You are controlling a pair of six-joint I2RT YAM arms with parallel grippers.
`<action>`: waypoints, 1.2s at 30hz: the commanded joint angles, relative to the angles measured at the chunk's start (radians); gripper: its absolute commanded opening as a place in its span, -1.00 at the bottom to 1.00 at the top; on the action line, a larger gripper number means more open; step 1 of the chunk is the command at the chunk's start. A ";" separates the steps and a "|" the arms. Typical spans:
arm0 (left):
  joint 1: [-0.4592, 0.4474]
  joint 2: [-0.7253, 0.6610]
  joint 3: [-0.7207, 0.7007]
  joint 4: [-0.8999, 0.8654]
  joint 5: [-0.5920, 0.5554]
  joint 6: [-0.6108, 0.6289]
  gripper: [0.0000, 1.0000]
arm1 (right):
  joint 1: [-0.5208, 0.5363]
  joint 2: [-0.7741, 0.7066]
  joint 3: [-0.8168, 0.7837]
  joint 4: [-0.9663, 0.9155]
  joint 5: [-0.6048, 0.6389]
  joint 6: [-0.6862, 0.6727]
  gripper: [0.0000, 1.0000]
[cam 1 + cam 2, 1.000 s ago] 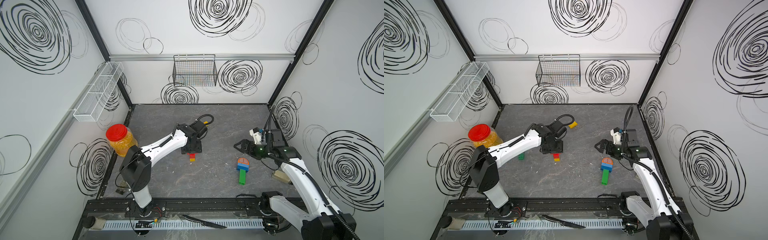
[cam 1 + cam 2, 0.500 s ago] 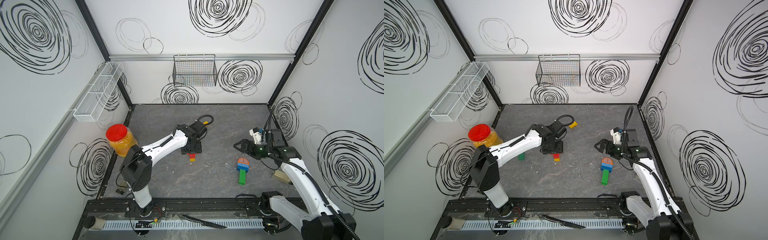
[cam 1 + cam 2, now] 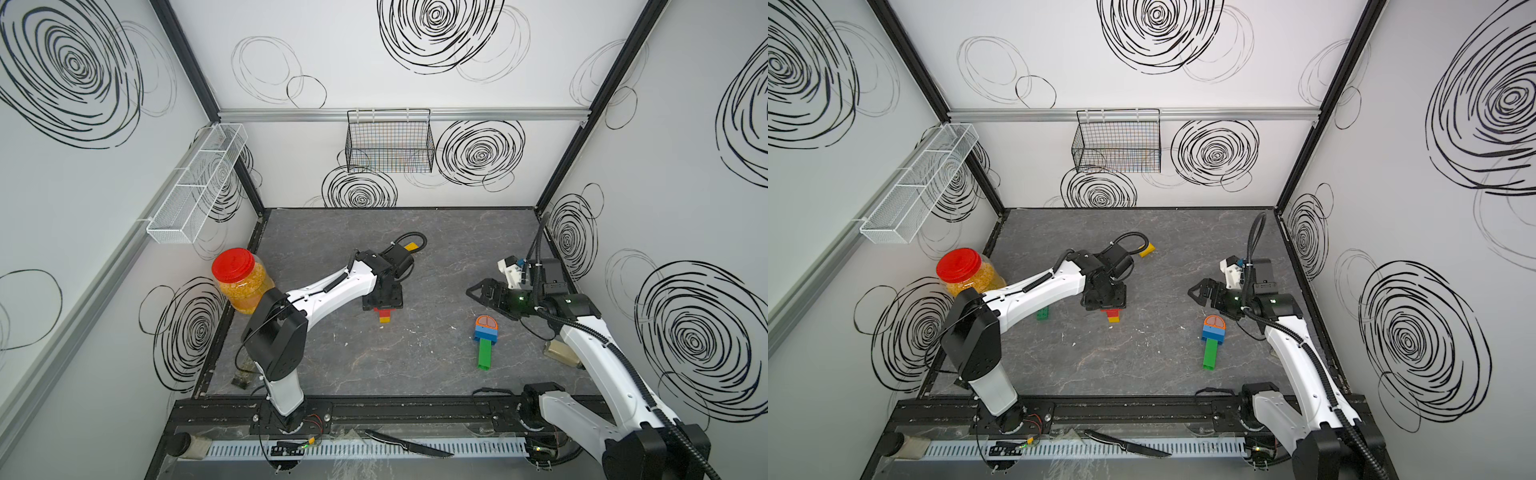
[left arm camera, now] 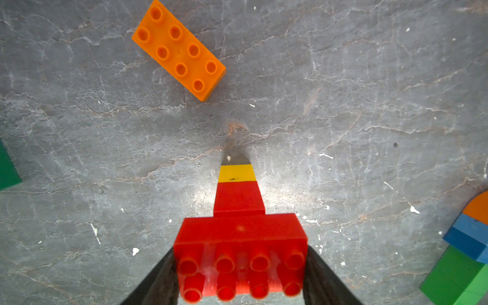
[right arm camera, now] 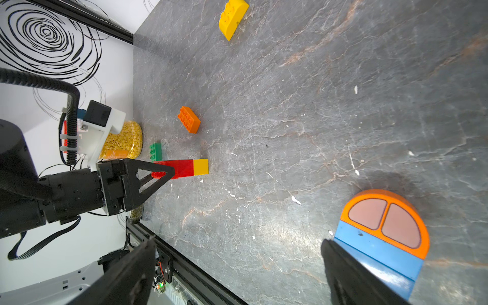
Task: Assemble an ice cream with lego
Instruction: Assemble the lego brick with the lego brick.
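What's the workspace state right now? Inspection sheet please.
Surface: dark grey marbled tabletop, white flecks scattered.
Job's things: red-and-yellow brick stack gripped; orange-domed blue-and-green brick stack lying flat; orange eight-stud brick, yellow rounded brick, small green brick loose.
Clutter: red-lidded plastic jar of yellow grains; dark knife at the front edge.
Grippers: left gripper jaws shut on the red-and-yellow brick stack; right gripper jaws open, empty.
Cables: black corrugated hoses looped at both wrists; no snag seen.
Surroundings: black wire basket, white mesh shelf on swirl-patterned walls.
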 commanded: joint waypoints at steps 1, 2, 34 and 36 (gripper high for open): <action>0.008 0.019 -0.008 -0.012 0.000 0.014 -0.37 | -0.003 -0.003 -0.011 0.014 -0.009 0.001 1.00; 0.008 0.020 -0.008 -0.012 -0.001 0.014 -0.37 | -0.003 -0.002 -0.011 0.016 -0.009 0.002 1.00; -0.009 0.086 -0.095 -0.006 0.041 0.036 -0.43 | -0.005 0.005 -0.018 0.016 0.003 -0.004 1.00; -0.013 0.081 -0.094 -0.001 0.042 0.011 -0.43 | -0.005 0.007 -0.021 0.021 0.003 -0.002 1.00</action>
